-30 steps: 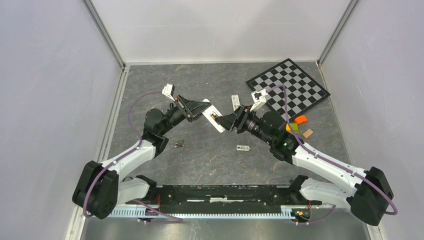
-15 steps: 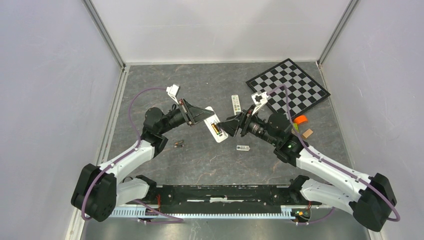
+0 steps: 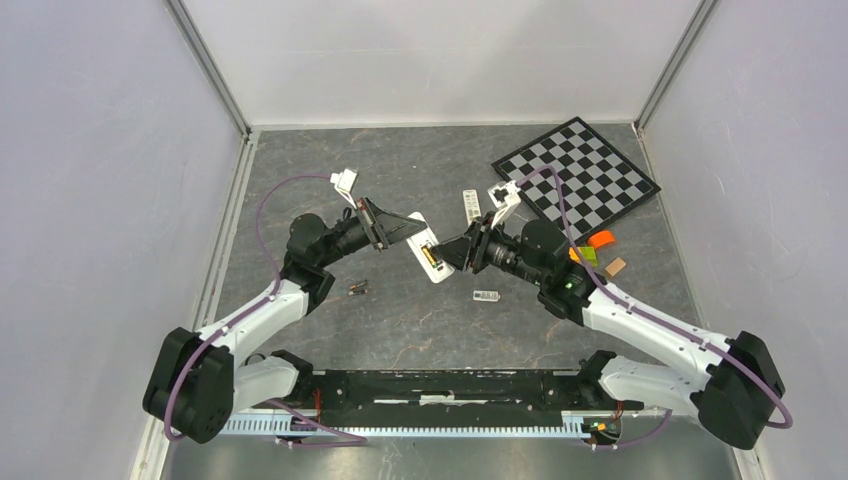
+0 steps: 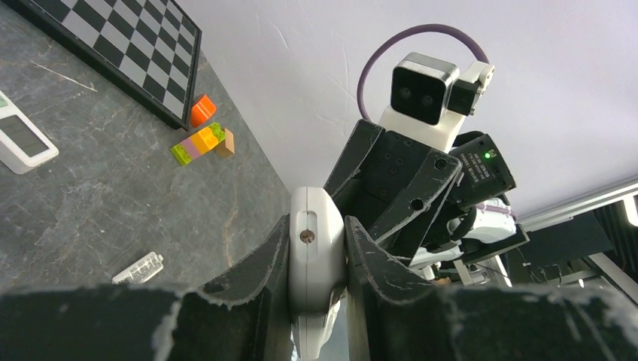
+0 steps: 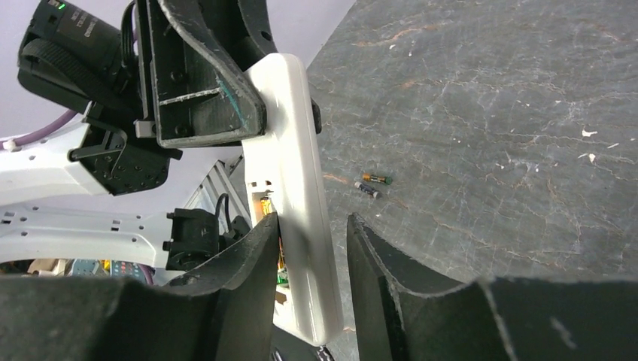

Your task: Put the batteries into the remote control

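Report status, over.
Left tool shut on remote. Right tool open, straddling it. Two batteries loose on table, not loaded. No obstruction seen.

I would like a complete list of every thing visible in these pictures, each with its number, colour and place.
remote: 1, white, held in the air between the two arms, battery compartment open with something brassy inside
second remote: 1, white, flat on the table beside the chessboard
batteries: 2, dark with brassy ends, lying close together on the table near the left arm
cover piece: 1, white, on the table below the held remote
chessboard: 1, black and white, far right corner
blocks: orange, multicoloured and tan, by the chessboard's near edge
table: 1, dark grey
left gripper: black, clamped on the remote
right gripper: black, fingers apart on either side of the remote's end
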Motion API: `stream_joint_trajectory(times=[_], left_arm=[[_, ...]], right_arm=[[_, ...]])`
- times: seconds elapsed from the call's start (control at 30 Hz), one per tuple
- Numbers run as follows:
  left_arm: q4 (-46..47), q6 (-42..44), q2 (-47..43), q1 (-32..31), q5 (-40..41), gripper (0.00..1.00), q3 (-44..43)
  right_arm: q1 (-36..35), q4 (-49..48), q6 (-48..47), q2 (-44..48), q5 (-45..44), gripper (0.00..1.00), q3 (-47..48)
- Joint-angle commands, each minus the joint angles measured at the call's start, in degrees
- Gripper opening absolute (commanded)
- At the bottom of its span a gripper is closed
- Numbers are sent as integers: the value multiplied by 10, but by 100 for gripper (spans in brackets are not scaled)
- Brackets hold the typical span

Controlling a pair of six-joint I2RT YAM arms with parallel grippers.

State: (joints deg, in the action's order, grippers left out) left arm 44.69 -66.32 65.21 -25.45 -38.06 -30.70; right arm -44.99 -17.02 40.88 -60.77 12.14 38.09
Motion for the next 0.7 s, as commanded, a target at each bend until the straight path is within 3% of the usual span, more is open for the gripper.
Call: stream_joint_trajectory(times=[0.0, 0.4, 0.5, 0.67], left_arm=[[67, 10, -30, -2, -59, 2, -19], [101, 7, -35, -4, -78, 2, -14], [47, 37, -37, -3, -55, 2, -16], [-114, 121, -52, -2, 31, 2, -18]], right_arm=[[8, 80, -3, -25, -92, 42, 35], [8, 129, -8, -54, -131, 40, 45], [8, 103, -21, -38, -123, 45, 29], [16, 82, -81, 14, -71, 63, 17]])
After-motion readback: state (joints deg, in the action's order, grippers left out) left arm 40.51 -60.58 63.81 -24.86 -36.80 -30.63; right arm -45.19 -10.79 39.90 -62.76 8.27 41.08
